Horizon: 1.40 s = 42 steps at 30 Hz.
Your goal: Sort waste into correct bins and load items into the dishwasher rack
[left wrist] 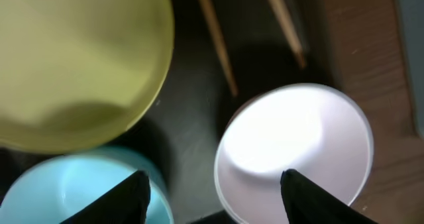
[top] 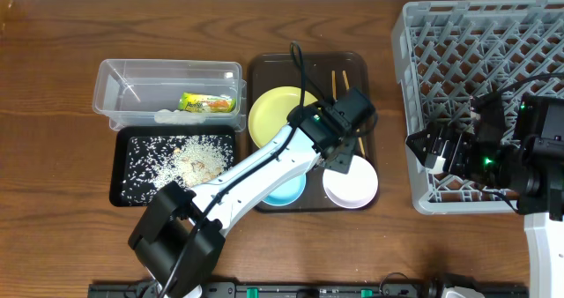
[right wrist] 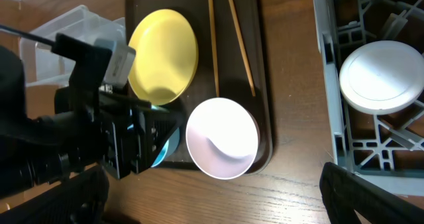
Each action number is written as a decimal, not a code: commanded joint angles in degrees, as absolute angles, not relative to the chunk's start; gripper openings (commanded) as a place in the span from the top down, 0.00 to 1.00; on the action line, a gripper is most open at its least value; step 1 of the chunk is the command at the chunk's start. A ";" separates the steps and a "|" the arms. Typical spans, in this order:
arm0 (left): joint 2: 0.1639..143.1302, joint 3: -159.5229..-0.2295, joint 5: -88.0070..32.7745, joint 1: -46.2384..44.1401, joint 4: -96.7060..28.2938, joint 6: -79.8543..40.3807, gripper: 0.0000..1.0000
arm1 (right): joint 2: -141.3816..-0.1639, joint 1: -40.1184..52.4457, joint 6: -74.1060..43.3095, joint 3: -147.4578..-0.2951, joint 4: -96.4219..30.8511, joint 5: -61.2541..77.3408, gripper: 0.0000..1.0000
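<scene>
Yellow-green wrapper (top: pixel 209 102) lay in clear tub (top: pixel 115 78), rice scraps (top: pixel 167 157) in black tray (top: pixel 119 197): waste judged sorted. Plate (top: pixel 280 113), blue bowl (top: pixel 286 190), pinkish-white bowl (top: pixel 352 183), chopsticks (top: pixel 333 82) sat on serving tray (top: pixel 264 64); rack (top: pixel 458 33) loading undone. Left gripper (left wrist: pixel 215 197) gaped empty over bowls; right gripper (right wrist: pixel 212 191) gaped empty by rack.

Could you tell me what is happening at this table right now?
The left gripper hovers open over the brown serving tray, above the gap between the light blue bowl and the pinkish-white bowl, holding nothing. The yellow plate and chopsticks also lie on that tray. The snack wrapper is in the clear tub, and rice scraps lie in the black tray. The right gripper hangs open and empty at the edge of the dishwasher rack nearest the serving tray.
</scene>
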<state>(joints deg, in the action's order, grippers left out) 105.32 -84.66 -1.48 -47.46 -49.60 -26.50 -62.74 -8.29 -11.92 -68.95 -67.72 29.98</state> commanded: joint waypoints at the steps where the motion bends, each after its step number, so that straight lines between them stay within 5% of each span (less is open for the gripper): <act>1: 104.42 -84.07 -0.56 -47.33 -50.96 -30.35 0.34 | -62.52 -7.84 -12.12 -69.95 -68.01 30.00 0.01; 13: 98.98 -84.40 4.95 -46.28 -54.41 -27.64 0.36 | -62.52 -7.84 -12.12 -69.95 -68.79 29.82 0.01; 20: 81.36 -84.40 9.15 -43.86 -58.57 -22.52 0.17 | -62.52 -7.84 -12.14 -69.95 -68.79 29.80 0.01; 37: 61.87 -84.40 13.67 -43.66 -62.70 -22.52 0.12 | -62.52 -7.86 -12.14 -69.95 -68.79 29.80 0.01; 42: 59.96 -82.04 18.28 -41.50 -55.46 -15.16 0.12 | -62.52 -7.84 -12.12 -69.95 -68.79 29.82 0.01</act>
<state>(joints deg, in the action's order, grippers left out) 61.10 -83.59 14.00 -43.03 -58.37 -21.54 -62.72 -8.29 -11.94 -68.95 -68.75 29.80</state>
